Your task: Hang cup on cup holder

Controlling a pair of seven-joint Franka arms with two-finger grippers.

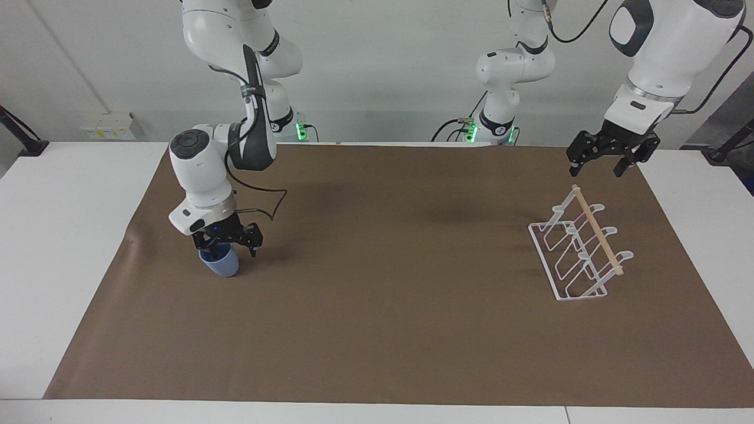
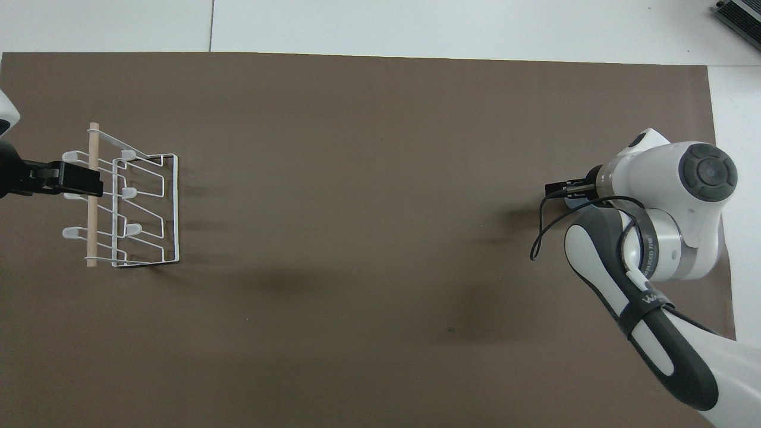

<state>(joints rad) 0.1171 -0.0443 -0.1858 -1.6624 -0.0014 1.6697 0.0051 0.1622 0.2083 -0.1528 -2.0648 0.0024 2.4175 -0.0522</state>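
The light-blue cup point(image 1: 222, 266) stands upright on the brown mat toward the right arm's end of the table. My right gripper point(image 1: 230, 247) is open and low over it, one finger dipping into the cup's mouth and the other outside the rim. In the overhead view only a sliver of the cup point(image 2: 572, 203) shows under the right gripper point(image 2: 562, 191). The white wire cup holder point(image 1: 580, 253) with its wooden dowel stands toward the left arm's end and holds no cup; it also shows in the overhead view point(image 2: 128, 205). My left gripper point(image 1: 607, 158) waits open in the air over the holder's nearer end.
The brown mat point(image 1: 383, 282) covers most of the white table point(image 1: 59, 235). The right arm's cable point(image 1: 268, 203) loops beside its wrist. Both arm bases stand along the table's edge nearest the robots.
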